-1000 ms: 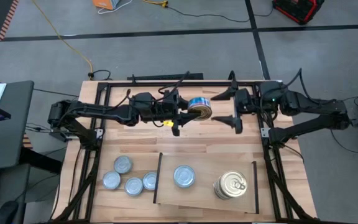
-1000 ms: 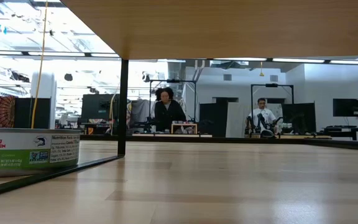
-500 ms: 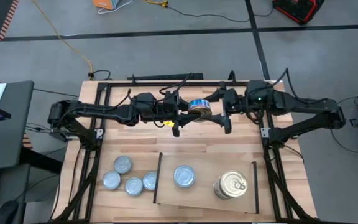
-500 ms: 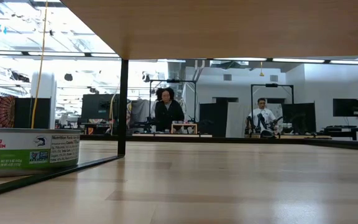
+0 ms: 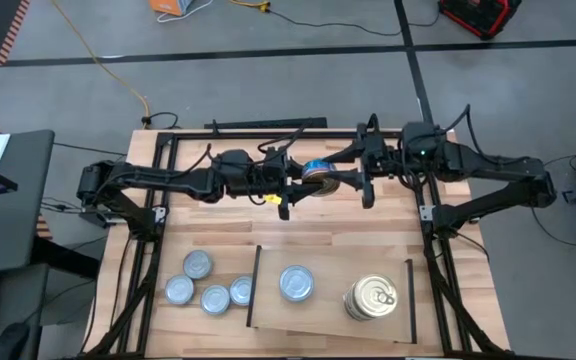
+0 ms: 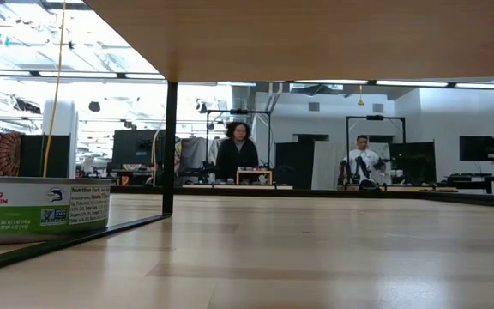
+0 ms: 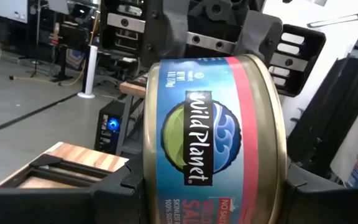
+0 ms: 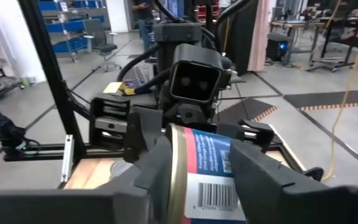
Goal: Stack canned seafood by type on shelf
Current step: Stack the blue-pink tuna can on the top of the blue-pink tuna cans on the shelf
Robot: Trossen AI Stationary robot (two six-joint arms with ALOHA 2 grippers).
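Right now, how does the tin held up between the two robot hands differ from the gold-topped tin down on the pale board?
The held tin is up in the air, gripped between the left hand and the right hand; the gold-topped tin rests on the pale board, untouched. The held tin is tipped on edge, showing its blue and red label; the gold-topped tin lies flat, lid up. Both are round metal tins.

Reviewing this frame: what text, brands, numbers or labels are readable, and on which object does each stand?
"Wild Planet": on the blue-and-red tin held in the left pincer.
"SKINLESS", "SAL...", "NO...", cut off: lower on the same tin.
"23g PROTEIN", "Nutrition Facts": on the tin at table level in the low view; its finer print is too small.
Barcode digits on the held tin, right wrist view: blurred, unreadable.
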